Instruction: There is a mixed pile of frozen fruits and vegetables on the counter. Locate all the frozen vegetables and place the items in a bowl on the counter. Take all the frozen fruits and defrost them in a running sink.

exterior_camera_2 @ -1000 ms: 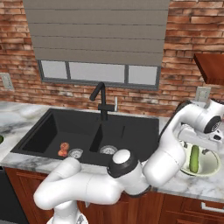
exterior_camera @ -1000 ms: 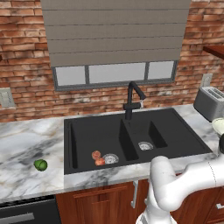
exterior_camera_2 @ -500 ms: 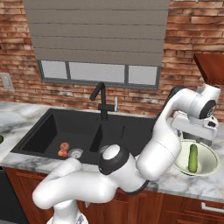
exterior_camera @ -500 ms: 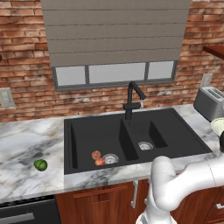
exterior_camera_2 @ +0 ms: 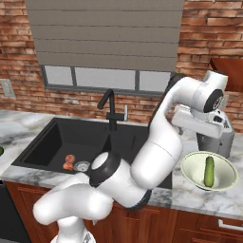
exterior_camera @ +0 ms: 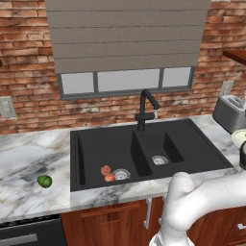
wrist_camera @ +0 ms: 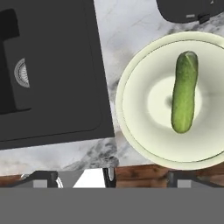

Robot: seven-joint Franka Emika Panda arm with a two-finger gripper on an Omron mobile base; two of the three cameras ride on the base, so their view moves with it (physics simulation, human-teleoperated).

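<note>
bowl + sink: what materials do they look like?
Bowl: probably glazed ceramic, though plastic is possible; smooth cream surface with a soft sheen and thin rim. Sink: matte black, likely composite or coated metal; flat and reflection-free, with silver drains.

Toaster point(exterior_camera: 229, 113), window blind point(exterior_camera: 127, 33), brick wall point(exterior_camera: 29, 77)

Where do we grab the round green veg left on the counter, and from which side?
Take the round green item across its widest middle, from straight above. It is small, glossy and ball-like, lying alone on the flat marble counter left of the sink, so nothing blocks a top-down approach, and an off-centre pinch would probably squirt it away.
</note>
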